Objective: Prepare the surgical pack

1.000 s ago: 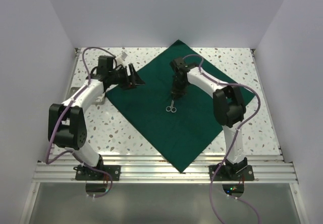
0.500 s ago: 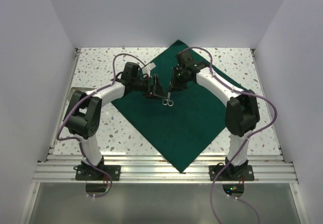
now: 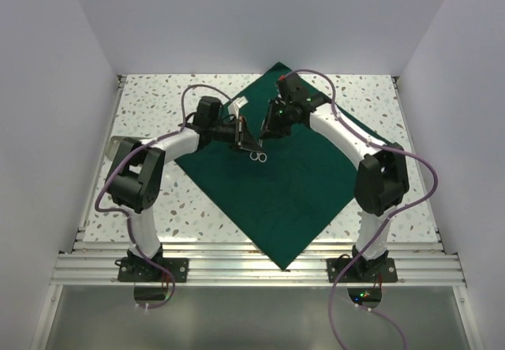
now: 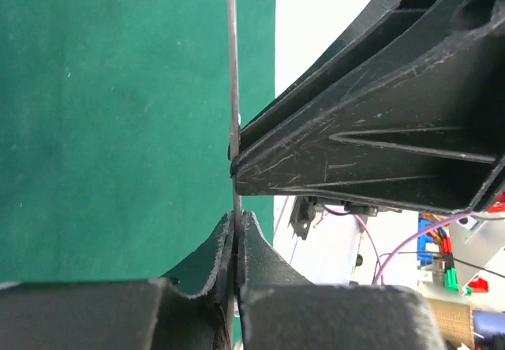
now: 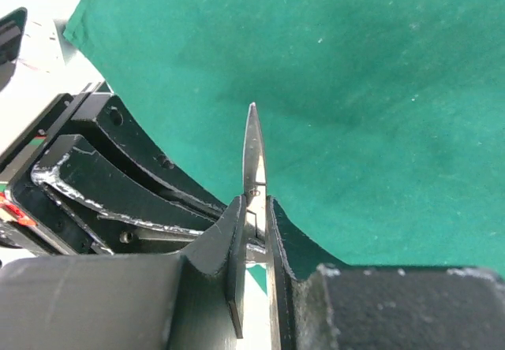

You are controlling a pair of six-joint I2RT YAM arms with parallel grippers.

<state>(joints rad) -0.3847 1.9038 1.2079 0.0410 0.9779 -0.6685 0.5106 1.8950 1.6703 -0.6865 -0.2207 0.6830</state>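
**Two pincers, one pair of scissors**

Both arms meet above the far half of the green cloth. The cloth lies flat like a diamond on the speckled tabletop. Between the arms are the scissors, with their rings pointing down at the cloth. I think they hang in the air, but from above it is hard to be sure.

The right pincer is clenched on the scissors. Its own camera shows the thin blade poking out from between its fingers. The left pincer is clenched on them too, and there the metal is just a thin line squeezed between its two fingers. The two pincers are right up against each other.

Why hold them like this? It looks to me like a pass from one arm to the other. With both holding on, the scissors cannot drop while they change hands.

A second ago the left pincer was wide open, out by the cloth's left corner. The right arm alone held the scissors over the middle of the cloth. Half a second ago the left pincer had swung in beside them, still open. Now it has snapped shut, and the scissors sit a bit farther back and to the left. The cloth has not moved.
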